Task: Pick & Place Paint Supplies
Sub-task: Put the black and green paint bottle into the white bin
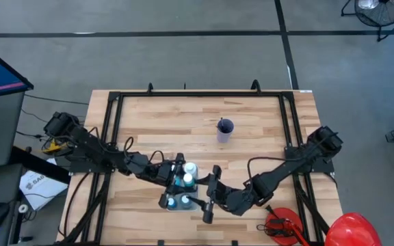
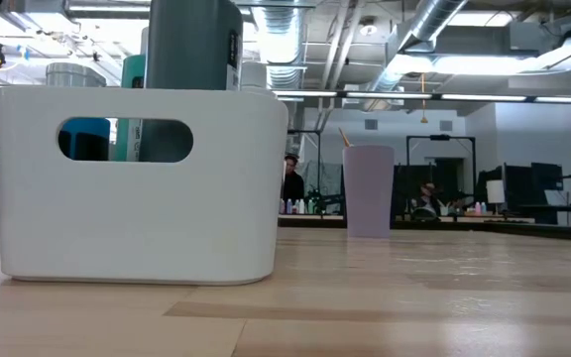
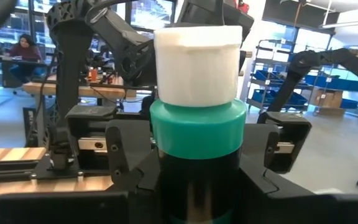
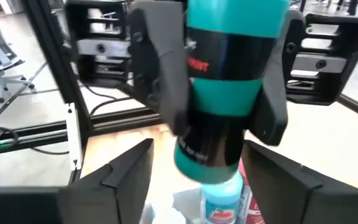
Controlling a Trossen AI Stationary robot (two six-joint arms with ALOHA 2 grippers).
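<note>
Label text on the teal bottle (image 4: 229, 93) stays unreadable.

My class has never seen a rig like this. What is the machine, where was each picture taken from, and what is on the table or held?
Two dark robot arms work at a wooden table. One picture looks straight down, one looks level across the tabletop, two come from wrist cameras. On the table stand a white bin of paint bottles and a purple cup. The left pincer grips a teal bottle above the bin; the right pincer is open around it, not touching.
</note>
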